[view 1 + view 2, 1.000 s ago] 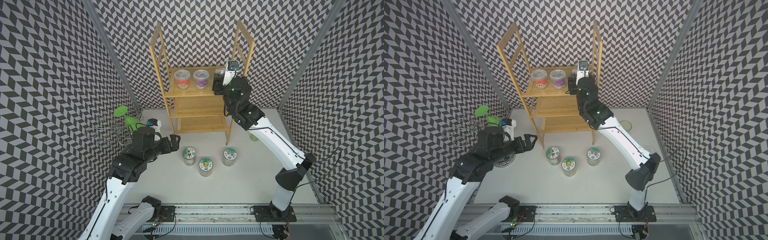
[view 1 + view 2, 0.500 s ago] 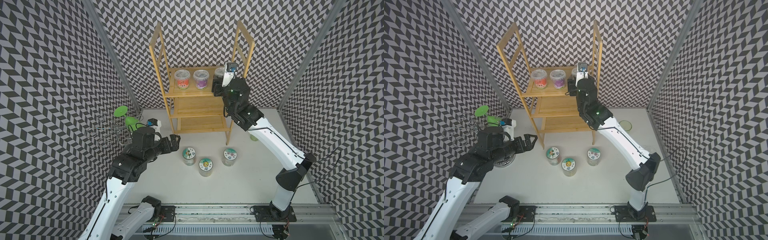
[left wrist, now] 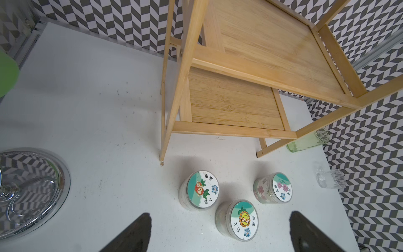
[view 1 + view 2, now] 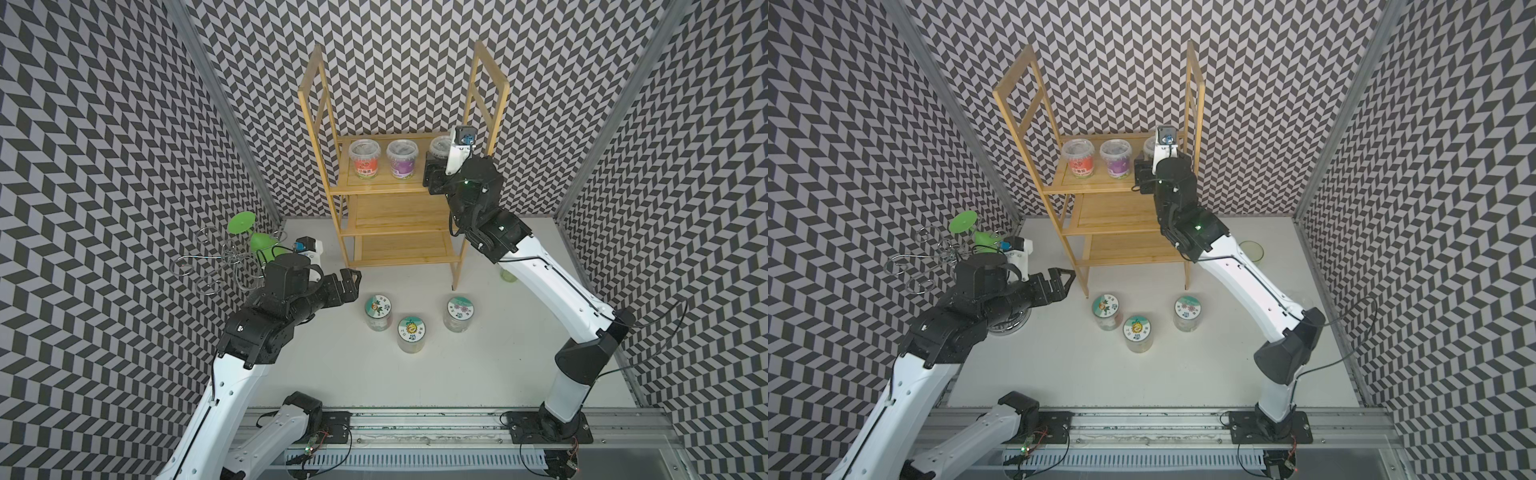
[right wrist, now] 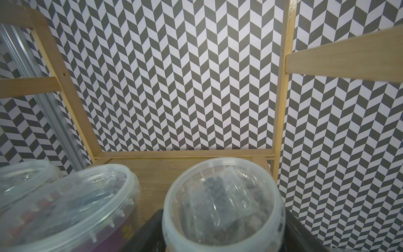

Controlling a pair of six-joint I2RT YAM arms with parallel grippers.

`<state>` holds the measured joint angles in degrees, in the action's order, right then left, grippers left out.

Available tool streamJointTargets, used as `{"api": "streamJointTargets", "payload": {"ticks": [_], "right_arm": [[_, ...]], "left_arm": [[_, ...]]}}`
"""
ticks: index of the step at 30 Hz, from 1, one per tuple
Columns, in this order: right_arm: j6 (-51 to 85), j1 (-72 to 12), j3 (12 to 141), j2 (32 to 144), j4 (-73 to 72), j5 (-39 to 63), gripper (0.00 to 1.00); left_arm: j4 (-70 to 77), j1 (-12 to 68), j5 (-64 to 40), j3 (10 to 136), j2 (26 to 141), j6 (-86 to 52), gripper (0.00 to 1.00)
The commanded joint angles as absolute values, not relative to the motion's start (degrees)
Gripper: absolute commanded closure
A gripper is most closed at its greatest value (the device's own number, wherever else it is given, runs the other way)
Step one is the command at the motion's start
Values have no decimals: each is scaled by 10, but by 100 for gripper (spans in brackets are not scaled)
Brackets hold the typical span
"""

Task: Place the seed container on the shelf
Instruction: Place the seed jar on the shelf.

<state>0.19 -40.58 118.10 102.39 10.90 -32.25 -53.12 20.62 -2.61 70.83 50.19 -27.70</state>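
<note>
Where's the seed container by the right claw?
In both top views the seed container is on the shelf, right end of the top tier, beside the purple-labelled tub, between the jaws of the right claw.

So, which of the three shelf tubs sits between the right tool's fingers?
The end tub, next to the purple-labelled one; the red-labelled tub stands farthest off.

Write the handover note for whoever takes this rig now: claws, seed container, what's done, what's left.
Left claw: open, empty, hovering over the table near three lidded jars.
Right claw: straddles the seed container at the top tier of the shelf; grip or release cannot be told.
Container: in line with the purple-label tub and red-label tub on that tier.
Done: container brought to the top tier.
Left: confirm it rests on the board, open fully, back the right arm out without nudging the tubs.
</note>
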Motion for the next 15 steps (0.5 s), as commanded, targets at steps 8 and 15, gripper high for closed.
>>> {"api": "streamJointTargets", "payload": {"ticks": [8, 15], "right_arm": [[14, -410, 1162, 993, 124, -323, 21], [13, -411, 1153, 984, 127, -309, 19]], "left_arm": [[-518, 209, -20, 706, 498, -266, 1], [-518, 212, -20, 707, 497, -265, 0]]}}
